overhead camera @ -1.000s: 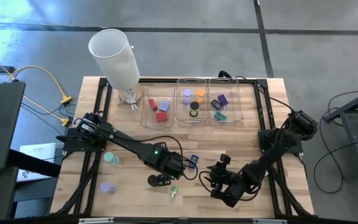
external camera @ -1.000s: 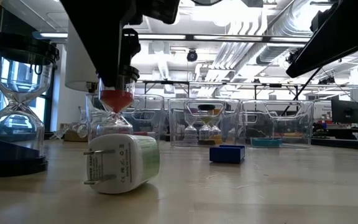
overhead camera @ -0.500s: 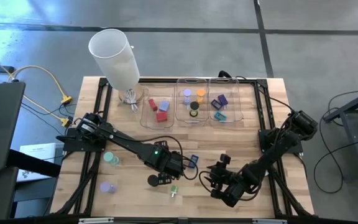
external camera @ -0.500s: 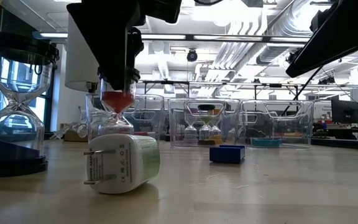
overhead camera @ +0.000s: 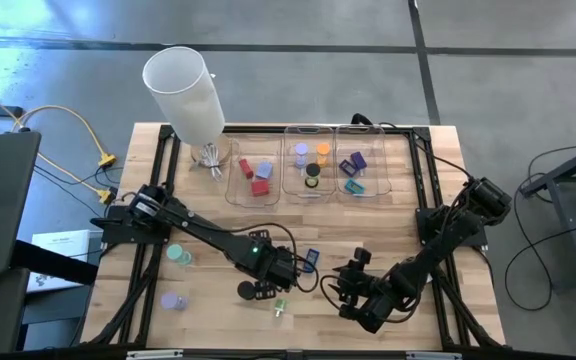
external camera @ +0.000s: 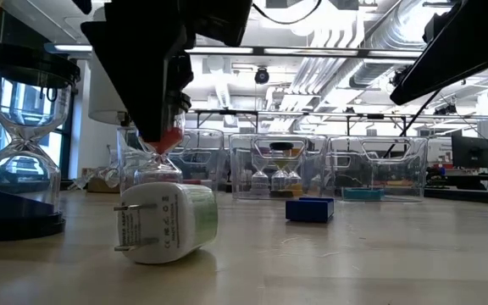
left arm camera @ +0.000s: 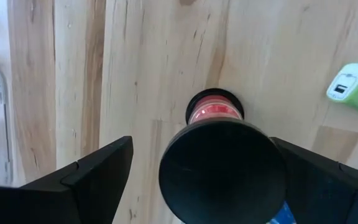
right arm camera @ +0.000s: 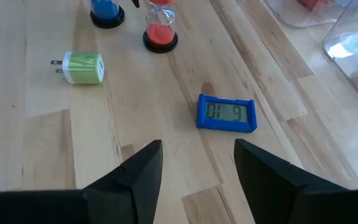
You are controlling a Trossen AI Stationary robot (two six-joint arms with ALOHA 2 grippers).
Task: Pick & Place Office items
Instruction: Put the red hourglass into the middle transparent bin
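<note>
While the high view looks down on the whole table, the left gripper (overhead camera: 261, 287) hangs over a black-capped hourglass with red sand (overhead camera: 249, 290) near the front edge, its fingers spread to either side of the piece without closing on it; a green and white plug adapter (overhead camera: 280, 307) lies just beside it, and a small blue digital timer (overhead camera: 311, 258) lies a little farther toward the trays. The right gripper (overhead camera: 345, 292) waits near the front, right of the timer, fingers partly apart and holding nothing. Three clear trays (overhead camera: 313, 188) along the far edge hold red, lavender, orange, black, purple and teal pieces, and a teal piece (overhead camera: 178, 255) and a lavender piece (overhead camera: 173, 300) sit loose on the left of the table. From the low view, the hourglass (external camera: 158, 157) stands upright behind the plug adapter (external camera: 166, 223), its top hidden by the dark left arm, and the blue timer (external camera: 309, 209) lies flat farther back. Through the left wrist view, the hourglass's black cap (left arm camera: 222, 171) sits between the two wide-set fingers (left arm camera: 82, 177), clear of the left one only. Past the right wrist view's own fingers (right arm camera: 135, 174), the timer (right arm camera: 226, 113), the adapter (right arm camera: 81, 67) and the hourglass (right arm camera: 160, 31) lie well apart on the wood.
</note>
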